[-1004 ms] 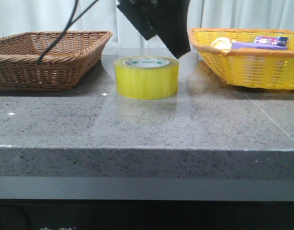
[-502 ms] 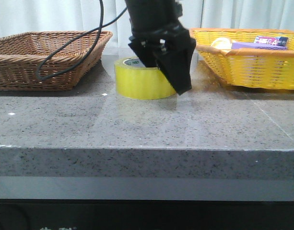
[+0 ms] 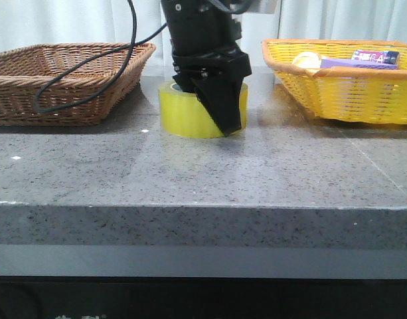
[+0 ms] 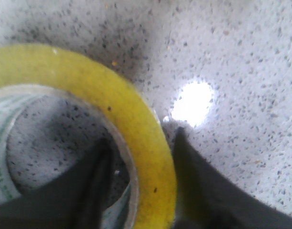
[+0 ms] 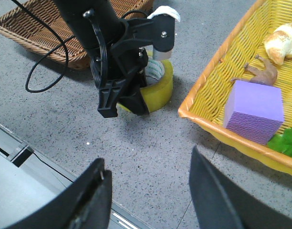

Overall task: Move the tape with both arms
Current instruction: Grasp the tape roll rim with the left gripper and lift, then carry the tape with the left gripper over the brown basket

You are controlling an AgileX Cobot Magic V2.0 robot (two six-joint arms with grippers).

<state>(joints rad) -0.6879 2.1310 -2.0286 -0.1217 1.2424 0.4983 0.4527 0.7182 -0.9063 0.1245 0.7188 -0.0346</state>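
The tape (image 3: 193, 110) stands flat on the grey speckled surface (image 3: 203, 173), between a brown wicker basket (image 3: 64, 80) on the left and a yellow basket (image 3: 342, 83) on the right. The left pincer (image 3: 213, 109) is down over the roll, with 1 finger inside the core and the other outside the yellow wall, so the wall sits between them. In the left wrist view the tape (image 4: 136, 133) shows this straddle, but whether the fingers (image 4: 203, 186) actually press the wall cannot be told. A black cable (image 3: 83, 73) loops from the left arm over the brown basket. The right pincer (image 5: 146, 200) hangs well above the surface, its 2 fingers spread and holding nothing. The yellow basket holds a purple block (image 5: 254, 112), a bread roll (image 5: 282, 42) and a green item (image 5: 286, 142).
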